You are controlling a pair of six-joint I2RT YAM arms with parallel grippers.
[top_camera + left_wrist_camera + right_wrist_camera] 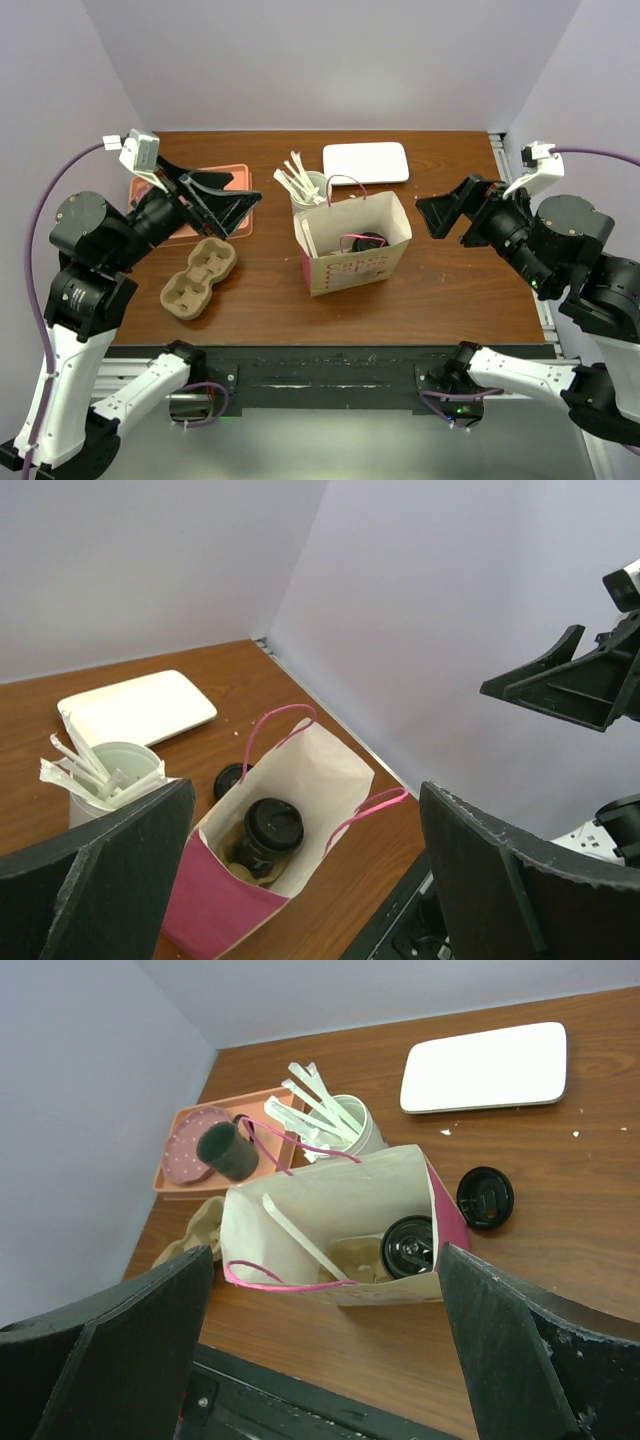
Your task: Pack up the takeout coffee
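The takeout coffee, a small dark cup with a black lid, stands upright inside the white and pink paper bag at the table's middle. It also shows in the left wrist view and the right wrist view, resting in a cardboard holder beside a pale stirrer. My left gripper is open and empty, raised to the left of the bag. My right gripper is open and empty, raised to the right of the bag.
A loose black lid lies behind the bag. A white cup of stirrers stands at its back left, a white rectangular plate behind. A pink tray holds a dark mug. A cardboard cup carrier lies front left.
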